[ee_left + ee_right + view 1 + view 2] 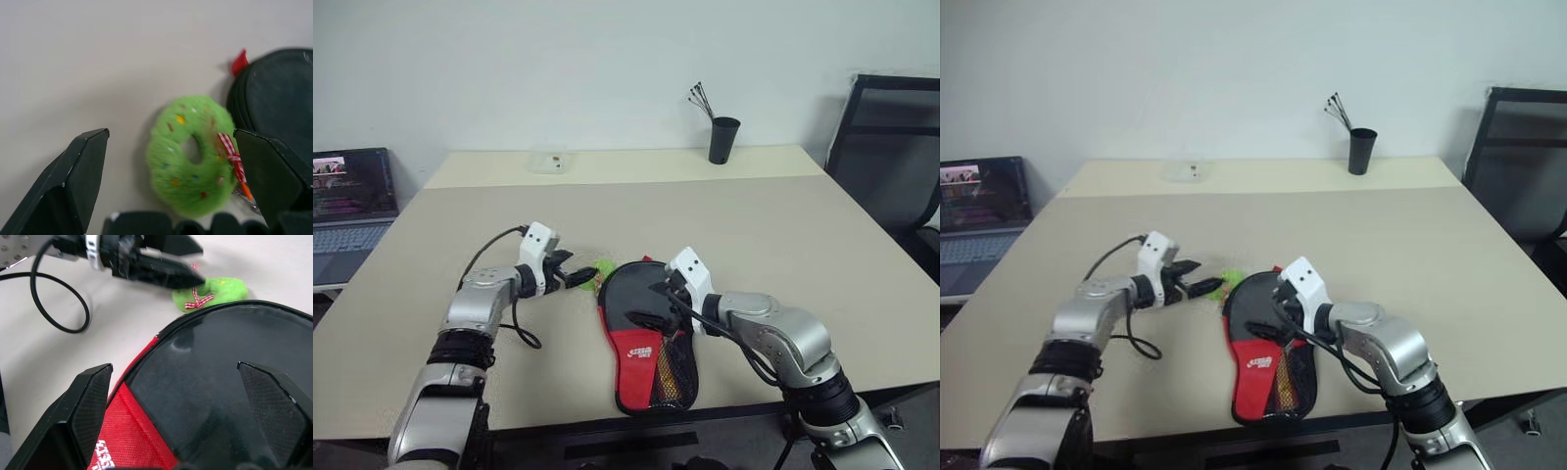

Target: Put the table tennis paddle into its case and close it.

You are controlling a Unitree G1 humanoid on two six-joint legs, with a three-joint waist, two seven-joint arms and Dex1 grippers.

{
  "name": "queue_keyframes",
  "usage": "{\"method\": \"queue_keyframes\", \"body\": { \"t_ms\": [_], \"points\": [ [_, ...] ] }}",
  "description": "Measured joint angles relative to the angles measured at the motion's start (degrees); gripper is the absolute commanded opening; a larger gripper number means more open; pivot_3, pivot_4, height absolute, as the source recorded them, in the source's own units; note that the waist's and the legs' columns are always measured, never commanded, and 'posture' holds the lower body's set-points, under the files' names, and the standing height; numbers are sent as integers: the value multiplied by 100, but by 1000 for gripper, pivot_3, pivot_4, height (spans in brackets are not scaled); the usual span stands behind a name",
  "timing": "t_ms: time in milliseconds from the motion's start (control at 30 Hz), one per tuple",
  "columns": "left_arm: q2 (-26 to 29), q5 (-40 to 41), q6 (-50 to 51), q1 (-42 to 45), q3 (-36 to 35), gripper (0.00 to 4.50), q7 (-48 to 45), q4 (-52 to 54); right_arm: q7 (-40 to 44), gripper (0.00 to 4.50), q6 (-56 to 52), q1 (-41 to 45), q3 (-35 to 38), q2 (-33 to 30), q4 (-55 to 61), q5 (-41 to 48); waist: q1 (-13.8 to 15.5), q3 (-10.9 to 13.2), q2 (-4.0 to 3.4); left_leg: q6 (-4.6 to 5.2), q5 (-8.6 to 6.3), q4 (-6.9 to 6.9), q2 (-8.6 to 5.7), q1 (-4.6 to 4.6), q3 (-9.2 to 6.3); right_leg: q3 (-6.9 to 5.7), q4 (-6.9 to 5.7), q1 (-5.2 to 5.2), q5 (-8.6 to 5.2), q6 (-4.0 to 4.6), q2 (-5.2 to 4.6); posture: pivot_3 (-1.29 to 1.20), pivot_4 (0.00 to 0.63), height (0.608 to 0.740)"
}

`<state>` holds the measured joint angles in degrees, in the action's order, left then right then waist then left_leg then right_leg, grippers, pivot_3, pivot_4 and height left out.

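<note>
case [641, 338]: soft, paddle-shaped, black round part and red handle part with white logo and black mesh
case pose: lay flat on the table, round end away from the robot, handle end at the near edge
case place: round part directly under the wide-open right gripper [183, 423]; just to the right of the open left gripper [579, 276]
paddle: could not be told apart from the case

I count one case [644, 338] on the table [783, 245] — one green wreath [193, 154] beside it. One black cup [723, 139], one laptop [350, 211], one chair [891, 147] — and my two grippers, left [584, 275], right [178, 396].
</note>
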<state>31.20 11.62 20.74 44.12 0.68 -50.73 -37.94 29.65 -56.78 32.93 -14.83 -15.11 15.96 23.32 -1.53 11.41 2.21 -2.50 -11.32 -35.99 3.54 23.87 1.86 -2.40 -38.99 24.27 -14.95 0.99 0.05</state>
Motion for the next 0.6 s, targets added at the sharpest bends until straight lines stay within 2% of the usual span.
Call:
{"method": "queue_keyframes", "body": {
  "t_ms": [233, 267, 333, 600],
  "points": [
    [-64, -337, -257, 377, 239, 4434, -327, -714, -96, 4500, 3, -41, 2, 37, 1, -5, 3, -1, 1, 0, 0, -2, -1, 0, -1, -2, -2, -1, 0, 0, 2, 0, 150, 740],
    [-65, -371, -279, 398, 239, 4272, -360, -751, -99, 4500, 3, -42, 3, 44, 1, -4, 2, -1, 1, 0, 0, -3, -1, -1, -1, -1, -2, -1, 0, 0, 2, 0, 150, 740],
    [-71, -400, -360, 404, 237, 3870, -373, -802, -105, 4500, 12, -46, 3, 48, 1, -7, 2, -1, 1, 0, 0, -3, -1, -1, -1, -1, -2, -2, 0, 0, 1, 0, 150, 740],
    [-122, -382, -365, 238, 213, 1063, -400, -634, -132, 4500, 95, -46, 0, 54, -35, -148, 1, -2, 2, 0, 0, -3, 0, -2, -1, -1, -4, -2, 0, 0, 1, 0, 150, 740]
  ]
}}
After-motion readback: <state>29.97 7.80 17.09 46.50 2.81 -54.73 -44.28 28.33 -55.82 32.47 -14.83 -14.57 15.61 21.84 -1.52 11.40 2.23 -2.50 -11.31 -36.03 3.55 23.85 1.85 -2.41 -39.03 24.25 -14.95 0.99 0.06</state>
